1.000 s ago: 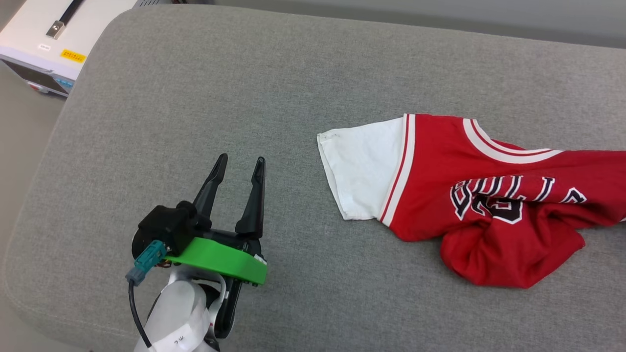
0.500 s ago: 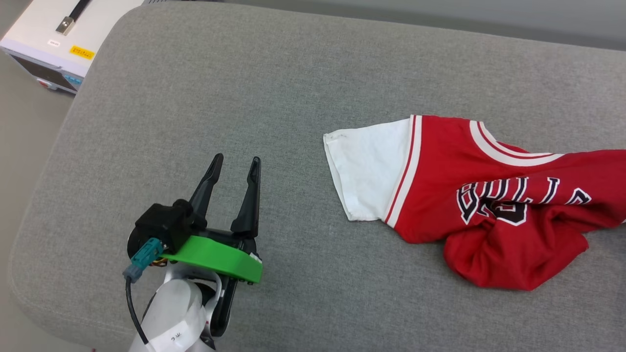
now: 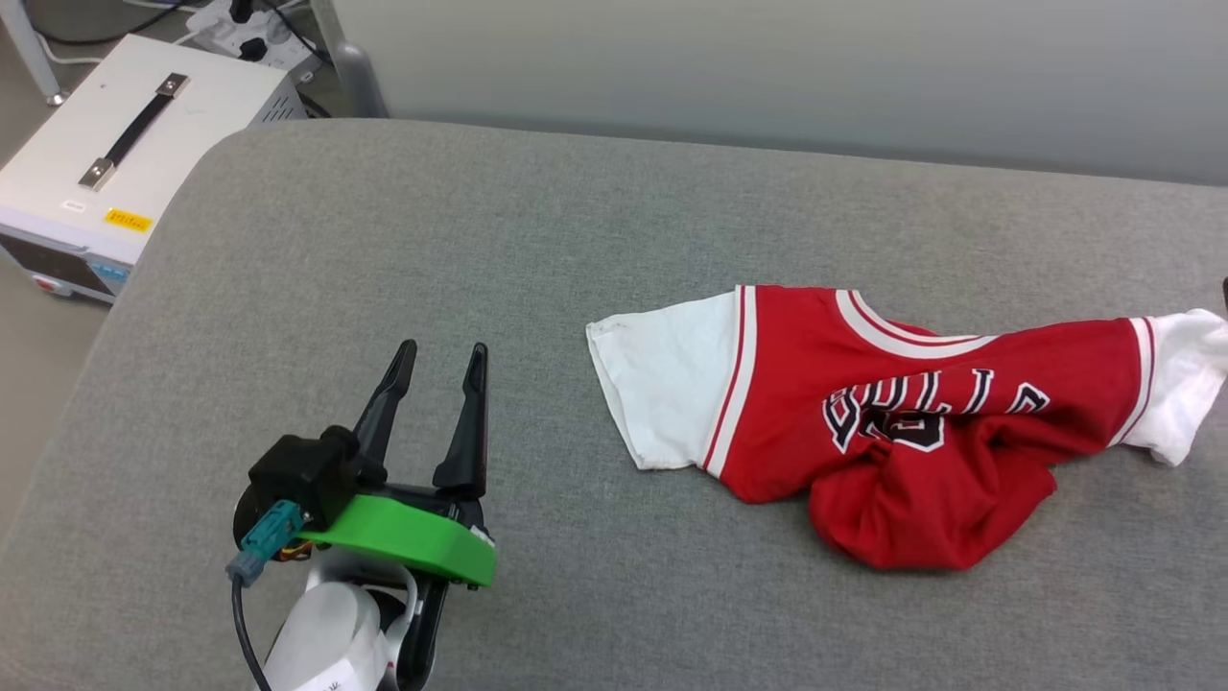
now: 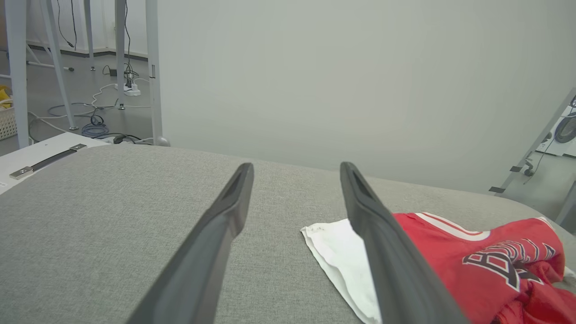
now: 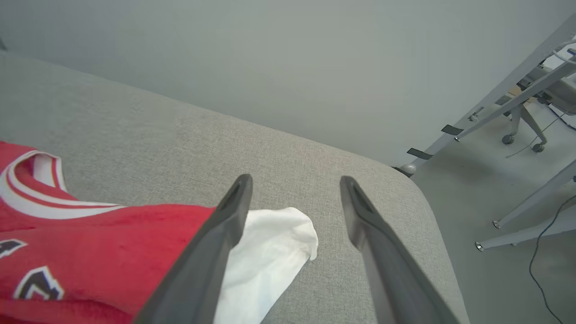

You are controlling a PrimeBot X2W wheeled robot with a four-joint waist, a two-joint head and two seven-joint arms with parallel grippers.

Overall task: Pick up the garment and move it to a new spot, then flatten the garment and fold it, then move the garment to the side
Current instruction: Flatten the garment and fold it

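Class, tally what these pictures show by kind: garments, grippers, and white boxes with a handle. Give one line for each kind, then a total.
garment: 1
grippers, the left gripper and the right gripper: 2
white box: 1
Total: 4

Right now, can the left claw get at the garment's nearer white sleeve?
Probably yes: the left claw is open, and bare grey cushion lies between it and the white sleeve of the garment.
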